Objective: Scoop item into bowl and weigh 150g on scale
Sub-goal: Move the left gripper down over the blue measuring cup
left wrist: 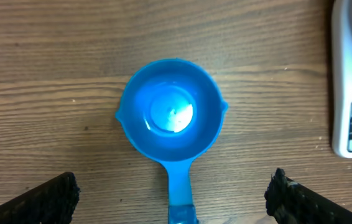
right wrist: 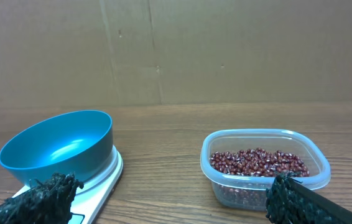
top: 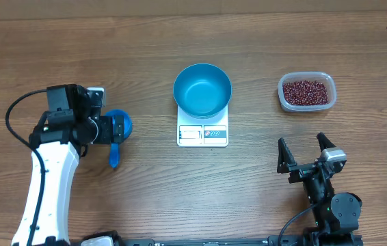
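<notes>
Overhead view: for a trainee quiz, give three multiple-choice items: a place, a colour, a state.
1. The round, deep, bright blue bowl sits: A) on the flat white square scale; B) on bare wood; C) in a hand.
2. The small beans in the clear plastic tub are: A) green; B) dark red-brown; C) white.
3. The left hand near the small blue plastic scoop is: A) open; B) shut on it; C) holding beans.
1A, it covers the platform; 2B, plainly red-brown; 3A, jaws stand wide apart.
</notes>
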